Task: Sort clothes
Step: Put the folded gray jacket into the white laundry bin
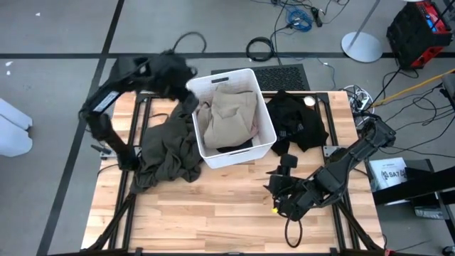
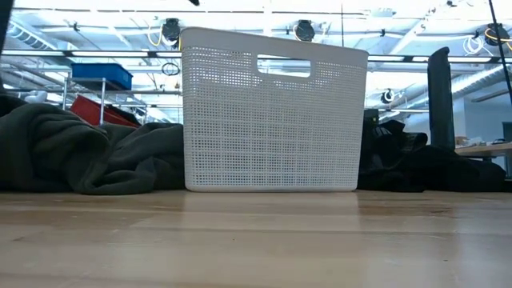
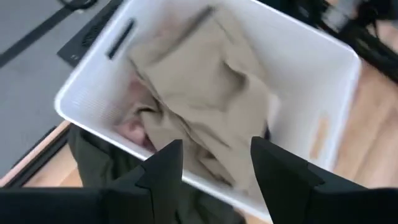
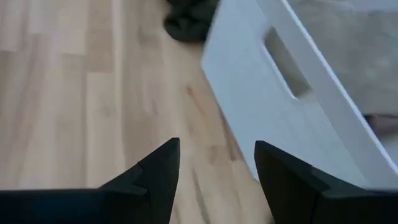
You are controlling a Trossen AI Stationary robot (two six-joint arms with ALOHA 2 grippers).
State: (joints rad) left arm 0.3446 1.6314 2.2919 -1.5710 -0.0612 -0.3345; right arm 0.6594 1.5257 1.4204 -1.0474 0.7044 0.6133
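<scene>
1. Table (image 1: 234, 206): bare wood under the right arm, everything else crowds the far half.

2. Olive garment (image 1: 169, 151): the big heap, just outside the bin's wall, below and beside the left jaws. Part of it shows under the left fingers in the wrist view.

3. Bin (image 1: 266, 146): white, sits mid-table. It holds the khaki piece (image 3: 205, 87), a bit of pink (image 3: 130, 127) along the wall nearest the olive heap, and something black at the near end.

4. Black pile (image 1: 295, 121): on the far side of the bin from the left arm, touching the wall as far as I can tell. The low view doesn't settle it.

5. Left gripper (image 3: 214, 158): hanging over the bin's rim, jaws parted and empty, khaki straight ahead of them. Looks to me like it's either about to grab from the bin or just let go there, can't say which.

6. Right gripper (image 4: 217, 165): moving well above the bare wood, jaws parted, empty, bin wall just ahead of one finger.

7. Doing the step well, my take: come straight down on a raised fold of the khaki, away from the rim so a finger doesn't hook the mesh wall. Pinch one layer only, or the pink comes along. Lift clear of the rim before swinging sideways, otherwise the bin tips.
</scene>
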